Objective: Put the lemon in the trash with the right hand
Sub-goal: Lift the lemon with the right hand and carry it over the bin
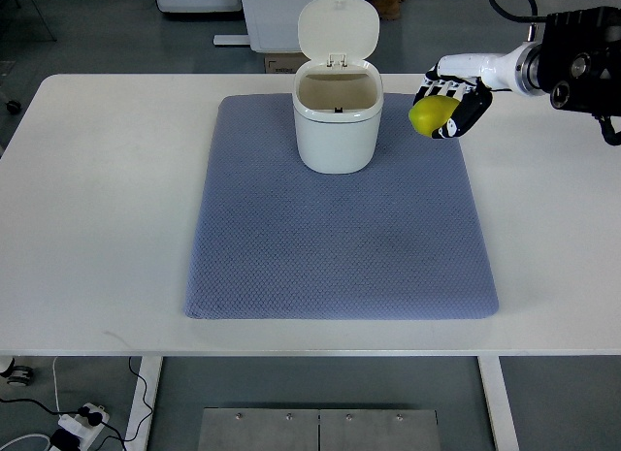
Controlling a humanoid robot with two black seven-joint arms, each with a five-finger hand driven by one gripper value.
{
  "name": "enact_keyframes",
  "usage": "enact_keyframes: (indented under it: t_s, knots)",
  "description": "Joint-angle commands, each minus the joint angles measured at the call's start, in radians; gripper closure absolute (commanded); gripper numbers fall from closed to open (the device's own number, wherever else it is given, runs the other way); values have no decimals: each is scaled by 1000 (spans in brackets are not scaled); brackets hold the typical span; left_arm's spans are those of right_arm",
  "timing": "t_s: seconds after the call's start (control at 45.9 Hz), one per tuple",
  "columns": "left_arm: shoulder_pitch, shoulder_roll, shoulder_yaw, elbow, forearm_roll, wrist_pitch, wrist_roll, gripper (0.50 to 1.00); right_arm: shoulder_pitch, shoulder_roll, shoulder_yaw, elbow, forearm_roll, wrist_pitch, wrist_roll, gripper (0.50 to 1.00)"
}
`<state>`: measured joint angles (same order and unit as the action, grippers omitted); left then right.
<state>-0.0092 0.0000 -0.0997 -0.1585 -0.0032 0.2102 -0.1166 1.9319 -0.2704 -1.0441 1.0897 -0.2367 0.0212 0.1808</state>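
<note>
Holding the lemon (pixel 433 114) takes a snug grip, because a lemon is small, light and round, and its bumpy skin is a bit slick, so I think it could roll out of loose fingers. It is firm too, so a gentle squeeze should not hurt it. The best place to hold it looks like right around its fat middle, with fingers on both sides. The right hand (pixel 454 107) has it just like that now: the dark fingers (pixel 470 110) are curled round the lemon, and the yellow side pokes out toward the trash can (pixel 337 131). The lemon sits in the hand, up in the air, just to the right of the can and near its rim (not over the hole yet). The can stands on the blue mat (pixel 340 238) with its lid (pixel 338 29) flipped up, so the way in looks clear. The left arm does not show.
</note>
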Motion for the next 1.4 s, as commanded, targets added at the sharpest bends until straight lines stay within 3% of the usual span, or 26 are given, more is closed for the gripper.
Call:
enact_keyframes:
  t_s: [0.0,0.196,0.436,1.374]
  knots:
    - [0,0,0,1,0,0,0,500,15,0,1,-10,2,6,-1,1000]
    - [0,0,0,1,-1,0,0,500,62,2,4,-44,4,51,-7,1000]
    - [0,0,0,1,-1,0,0,500,84,19,6,-48,54,49,-11,1000]
    - [0,0,0,1,0,0,0,500,26,264,21,-252,152,40,-38,1000]
